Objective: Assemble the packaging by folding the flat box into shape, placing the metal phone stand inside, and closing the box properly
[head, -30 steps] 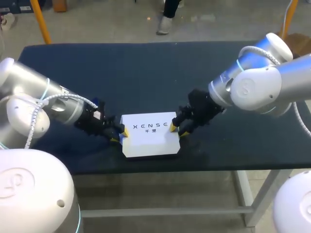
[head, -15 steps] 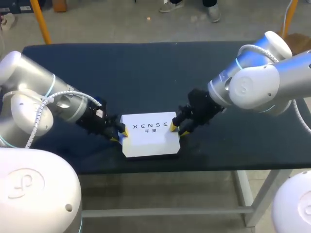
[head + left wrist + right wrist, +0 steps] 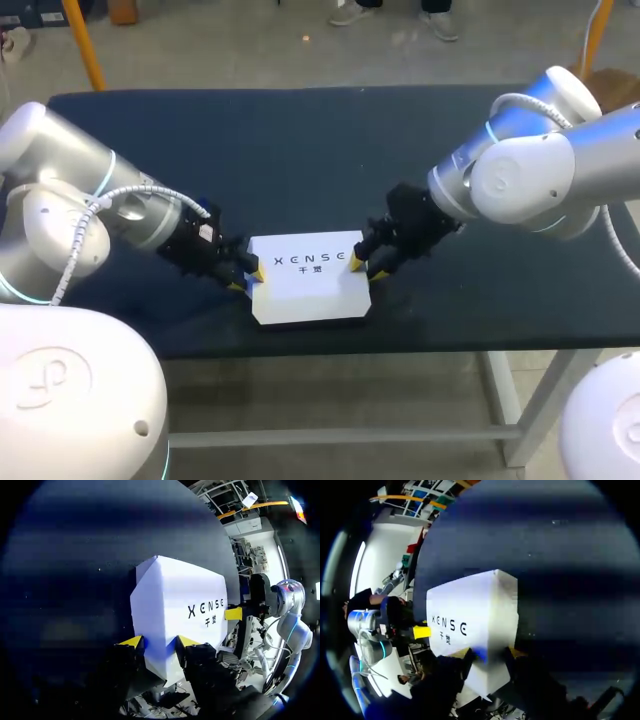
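Table: dark blue table [image 3: 300, 130]; a white rectangular cardboard box [image 3: 308, 292] lies flat near its front edge (folded shut, as far as shows).
Left hand: the left hand [image 3: 248, 278] clamps the box's left end, both yellow tips against it.
Right hand: the right hand [image 3: 362, 270] grips the opposite end likewise.

A: What do you count on the table [image 3: 300, 130]?
B: One table, and on it one box [image 3: 310, 292].
A: And how many arms?
B: Two arms: the left arm [image 3: 95, 205] and the right arm [image 3: 530, 175].
A: How many grippers?
B: Also two: the left gripper [image 3: 248, 279] and the right gripper [image 3: 363, 270]. Each one has two yellow tips [image 3: 132, 641], so it makes four tips together.
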{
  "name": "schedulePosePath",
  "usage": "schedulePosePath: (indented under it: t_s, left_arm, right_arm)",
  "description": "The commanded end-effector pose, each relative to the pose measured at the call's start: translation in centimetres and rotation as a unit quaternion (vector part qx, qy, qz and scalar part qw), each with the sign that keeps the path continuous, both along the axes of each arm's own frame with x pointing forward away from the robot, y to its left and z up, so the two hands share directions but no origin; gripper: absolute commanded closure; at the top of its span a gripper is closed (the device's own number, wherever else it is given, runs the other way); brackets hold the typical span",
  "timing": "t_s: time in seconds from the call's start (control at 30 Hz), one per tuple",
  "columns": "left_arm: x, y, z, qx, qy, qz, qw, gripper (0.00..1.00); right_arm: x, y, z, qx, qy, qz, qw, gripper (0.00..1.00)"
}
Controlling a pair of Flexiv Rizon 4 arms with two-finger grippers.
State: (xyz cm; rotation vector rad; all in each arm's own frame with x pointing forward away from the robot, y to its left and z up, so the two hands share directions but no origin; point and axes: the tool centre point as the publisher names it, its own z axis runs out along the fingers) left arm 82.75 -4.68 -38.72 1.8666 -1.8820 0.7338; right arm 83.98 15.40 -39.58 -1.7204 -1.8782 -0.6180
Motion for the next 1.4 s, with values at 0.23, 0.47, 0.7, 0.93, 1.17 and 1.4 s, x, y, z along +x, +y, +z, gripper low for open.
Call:
schedulePosePath:
  t_s: [0.23, 0.47, 0.7, 0.93, 1.17, 1.4]
  left_arm:
    - [0.47, -1.10, -0.73, 0.004, 0.010, 0.005, 1.000, 0.54]
    - [0.50, -1.08, -0.73, 0.005, 0.011, 0.007, 1.000, 0.51]
    - [0.50, -1.08, -0.73, 0.005, 0.011, 0.007, 1.000, 0.53]
    - [0.50, -1.08, -0.73, 0.005, 0.011, 0.007, 1.000, 0.54]
    - [0.50, -1.08, -0.73, 0.005, 0.011, 0.007, 1.000, 0.54]
    - [0.59, -1.35, -0.82, -0.001, 0.016, -0.001, 1.000, 0.55]
  right_arm:
    - [0.53, 0.25, -0.33, 0.004, 0.013, -0.011, 1.000, 0.53]
    - [0.53, 0.25, -0.33, 0.004, 0.013, -0.011, 1.000, 0.56]
    - [0.53, 0.25, -0.33, 0.004, 0.013, -0.011, 1.000, 0.56]
    - [0.53, 0.25, -0.33, 0.004, 0.013, -0.011, 1.000, 0.56]
    - [0.53, 0.25, -0.33, 0.004, 0.013, -0.011, 1.000, 0.57]
    - [0.46, 0.29, -0.13, 0.007, 0.013, -0.011, 1.000, 0.54]
